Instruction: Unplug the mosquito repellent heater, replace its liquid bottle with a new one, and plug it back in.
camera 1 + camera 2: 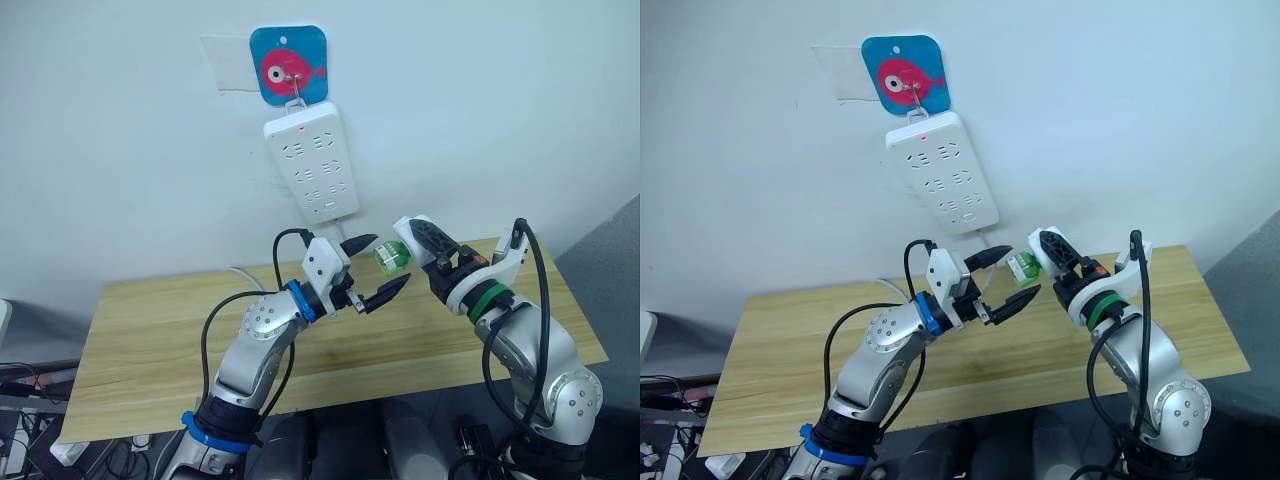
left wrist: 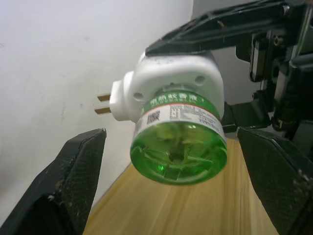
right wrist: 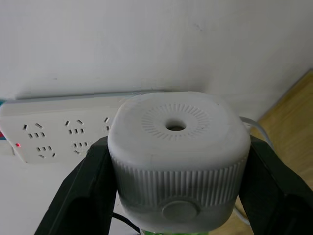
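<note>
- Right gripper (image 1: 418,245) clamps the heater (image 2: 168,81), unplugged, bottle (image 2: 178,143) pointing toward 9 o'clock.
- Left gripper (image 1: 378,268), jaws wide, straddles the bottle, nearer arm to unscrew it.

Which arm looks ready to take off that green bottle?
The left. Its left gripper is open, fingers either side of the green bottle, while the right gripper holds the heater above the table.

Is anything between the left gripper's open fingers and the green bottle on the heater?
No. In the left wrist view the left gripper's fingers stand apart on either side of the green bottle, with bare gaps; the right gripper holds the heater.
</note>
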Controlling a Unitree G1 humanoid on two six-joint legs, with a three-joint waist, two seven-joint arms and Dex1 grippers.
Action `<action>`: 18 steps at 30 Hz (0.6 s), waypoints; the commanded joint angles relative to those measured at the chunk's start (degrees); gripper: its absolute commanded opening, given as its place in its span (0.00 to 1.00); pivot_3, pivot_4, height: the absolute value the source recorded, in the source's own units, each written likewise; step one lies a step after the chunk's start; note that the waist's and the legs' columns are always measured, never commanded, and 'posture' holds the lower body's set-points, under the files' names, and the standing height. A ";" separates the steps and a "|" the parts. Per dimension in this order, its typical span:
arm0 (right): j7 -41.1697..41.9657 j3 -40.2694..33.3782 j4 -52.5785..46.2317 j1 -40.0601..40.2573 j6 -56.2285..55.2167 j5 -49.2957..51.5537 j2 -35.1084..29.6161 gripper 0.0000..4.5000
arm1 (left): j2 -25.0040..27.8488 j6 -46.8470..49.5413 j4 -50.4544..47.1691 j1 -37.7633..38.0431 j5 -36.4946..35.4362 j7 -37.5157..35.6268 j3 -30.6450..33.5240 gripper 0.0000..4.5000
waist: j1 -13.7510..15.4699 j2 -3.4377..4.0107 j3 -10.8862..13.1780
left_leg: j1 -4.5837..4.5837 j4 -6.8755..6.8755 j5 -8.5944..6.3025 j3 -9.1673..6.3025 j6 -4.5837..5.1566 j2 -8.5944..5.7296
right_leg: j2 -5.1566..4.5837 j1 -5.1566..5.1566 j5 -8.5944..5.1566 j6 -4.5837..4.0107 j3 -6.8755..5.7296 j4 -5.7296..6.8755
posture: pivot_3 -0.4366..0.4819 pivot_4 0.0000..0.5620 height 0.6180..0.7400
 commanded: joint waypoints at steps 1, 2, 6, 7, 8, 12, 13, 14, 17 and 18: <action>1.42 1.53 -3.48 0.12 -2.62 1.49 -1.89 0.65 | -0.68 -1.15 -0.73 -1.15 -0.32 0.08 0.32 0.99 | -0.03 -0.04 0.03 | 0.00 0.00 0.00 -0.01 0.00 0.00 | 0.00 0.00 0.00 0.00 0.00 0.00 | 0.21 0.50 1.00; 1.64 1.90 -3.45 0.31 -3.08 1.41 -2.42 0.65 | -0.78 -0.96 -0.74 -1.14 -0.61 -0.03 0.29 0.99 | -0.03 -0.05 0.04 | 0.00 0.00 0.00 -0.01 0.00 0.00 | 0.00 0.00 0.00 0.00 -0.01 0.00 | 0.21 0.50 1.00; 2.03 2.95 -3.35 0.38 -5.02 1.51 -3.68 0.65 | -0.70 -0.73 -0.97 -0.64 -0.87 -0.64 -0.20 0.88 | -0.06 -0.08 0.07 | 0.00 0.00 0.00 0.00 0.00 0.01 | 0.02 0.00 0.00 0.00 0.01 0.00 | 0.21 0.50 1.00; 2.44 3.19 -3.30 0.42 -5.09 1.49 -4.29 0.65 | -0.76 -0.67 -0.94 -0.47 -0.87 -0.64 -0.31 0.81 | -0.06 -0.10 0.09 | 0.00 0.00 0.00 -0.01 0.00 0.02 | 0.02 0.00 0.00 0.00 0.01 0.00 | 0.21 0.50 1.00; 2.68 3.39 -3.25 0.50 -5.29 1.48 -4.70 0.65 | -0.86 -0.52 -0.90 -0.32 -0.90 -0.58 -0.41 0.76 | -0.06 -0.11 0.10 | 0.00 0.00 0.00 -0.01 0.00 0.02 | 0.03 0.00 0.00 0.00 0.01 0.00 | 0.21 0.50 1.00; 2.56 4.36 -3.78 1.13 -7.03 1.90 -5.18 0.65 | -1.19 -0.47 -0.82 -0.01 -0.55 -0.21 -0.63 0.50 | -0.07 -0.18 0.14 | 0.00 0.00 0.00 -0.01 0.00 0.02 | 0.03 0.01 0.00 0.01 0.01 -0.01 | 0.20 0.50 1.00; 2.36 4.57 -3.92 1.23 -7.54 2.04 -5.11 0.65 | -1.26 -0.44 -0.73 0.01 -0.44 -0.12 -0.64 0.50 | -0.07 -0.18 0.15 | 0.00 0.00 0.00 -0.01 0.00 0.03 | 0.03 0.01 0.00 0.00 0.02 -0.01 | 0.20 0.50 1.00; 2.43 4.86 -4.10 1.36 -7.73 2.18 -5.34 0.65 | -1.26 -0.43 -0.74 0.08 -0.38 -0.13 -0.67 0.50 | -0.07 -0.19 0.16 | 0.00 0.00 0.00 -0.02 0.00 0.03 | 0.03 0.01 0.00 0.00 0.02 -0.01 | 0.20 0.51 1.00; 2.57 5.66 -4.49 1.61 -8.20 2.33 -5.96 0.65 | -1.25 -0.41 -0.78 0.22 -0.33 -0.13 -0.65 0.50 | -0.07 -0.26 0.25 | 0.00 0.00 0.00 -0.01 0.00 0.03 | 0.04 0.01 0.00 0.00 0.03 -0.01 | 0.20 0.51 1.00; 2.64 5.90 -4.59 1.68 -8.34 2.38 -6.21 0.65 | -1.27 -0.42 -0.82 0.27 -0.30 -0.09 -0.68 0.50 | -0.07 -0.29 0.27 | 0.00 0.00 0.00 -0.01 0.00 0.03 | 0.04 0.01 0.00 0.01 0.04 -0.02 | 0.20 0.51 1.00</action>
